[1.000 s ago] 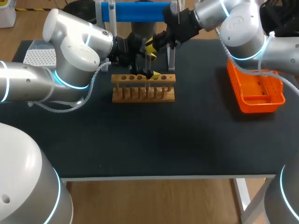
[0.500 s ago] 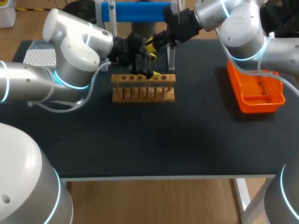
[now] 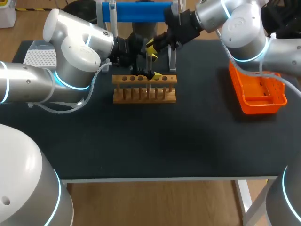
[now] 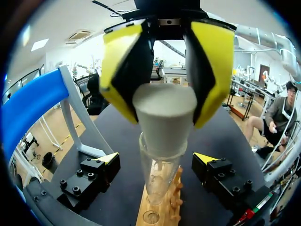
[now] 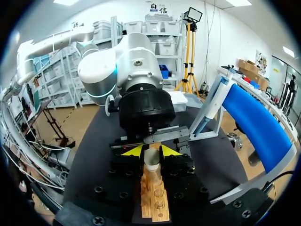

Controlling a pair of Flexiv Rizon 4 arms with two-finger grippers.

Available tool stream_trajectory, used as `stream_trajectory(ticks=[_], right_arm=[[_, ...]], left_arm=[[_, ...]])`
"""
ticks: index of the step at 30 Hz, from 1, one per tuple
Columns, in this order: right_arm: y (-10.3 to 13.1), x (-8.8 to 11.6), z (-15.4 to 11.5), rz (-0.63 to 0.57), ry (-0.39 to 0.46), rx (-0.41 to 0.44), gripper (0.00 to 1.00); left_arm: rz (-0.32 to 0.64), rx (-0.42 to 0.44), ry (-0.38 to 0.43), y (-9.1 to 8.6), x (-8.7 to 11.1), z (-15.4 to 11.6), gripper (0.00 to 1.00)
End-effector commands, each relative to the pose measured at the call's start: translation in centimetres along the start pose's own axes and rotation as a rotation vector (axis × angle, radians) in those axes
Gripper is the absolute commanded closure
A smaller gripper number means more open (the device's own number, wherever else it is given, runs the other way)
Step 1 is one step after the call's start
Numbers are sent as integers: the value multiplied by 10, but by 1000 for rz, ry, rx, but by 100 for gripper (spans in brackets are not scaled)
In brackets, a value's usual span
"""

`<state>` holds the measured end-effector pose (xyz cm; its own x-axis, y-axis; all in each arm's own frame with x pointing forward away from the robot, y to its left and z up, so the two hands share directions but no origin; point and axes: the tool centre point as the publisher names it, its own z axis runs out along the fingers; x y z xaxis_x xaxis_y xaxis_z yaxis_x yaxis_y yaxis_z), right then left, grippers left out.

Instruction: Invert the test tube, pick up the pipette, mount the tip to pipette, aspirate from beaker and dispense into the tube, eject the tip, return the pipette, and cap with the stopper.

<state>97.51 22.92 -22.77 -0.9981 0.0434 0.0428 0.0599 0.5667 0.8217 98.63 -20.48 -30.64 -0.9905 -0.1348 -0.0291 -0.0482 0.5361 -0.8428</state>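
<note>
Capping, the last step, looks underway: centre frame, the right gripper (image 4: 163, 110) clamps the stopper (image 4: 164, 129) into the test tube (image 4: 159, 181), which stands in the rack (image 3: 144, 95). The left gripper (image 4: 156, 159) flanks it, open. Only release seems left.

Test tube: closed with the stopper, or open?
Partly closed: the stopper sits in the mouth of the test tube, mostly above its rim, right gripper shut on it.

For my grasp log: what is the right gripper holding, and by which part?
The white stopper, pinched at its sides by the right gripper, above the test tube.
</note>
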Motion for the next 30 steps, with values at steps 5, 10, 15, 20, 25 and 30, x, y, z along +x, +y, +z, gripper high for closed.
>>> stream_trajectory(ticks=[5,10,15,20,25,30], right_arm=[[-4,-1,1,4,6,9,100],[-6,0,3,3,5,19,100],[-10,1,5,1,4,34,100],[-15,0,3,2,-10,27,0],[-14,-3,-10,-15,-44,-56,0],[-13,-3,-23,-44,-66,-164,0]], left_arm=[[0,0,-1,0,0,1,0],[0,0,-1,0,0,1,0],[0,0,-1,0,0,1,0],[0,0,-1,0,0,1,0],[0,0,-1,0,0,1,0],[0,0,-1,0,0,1,0]])
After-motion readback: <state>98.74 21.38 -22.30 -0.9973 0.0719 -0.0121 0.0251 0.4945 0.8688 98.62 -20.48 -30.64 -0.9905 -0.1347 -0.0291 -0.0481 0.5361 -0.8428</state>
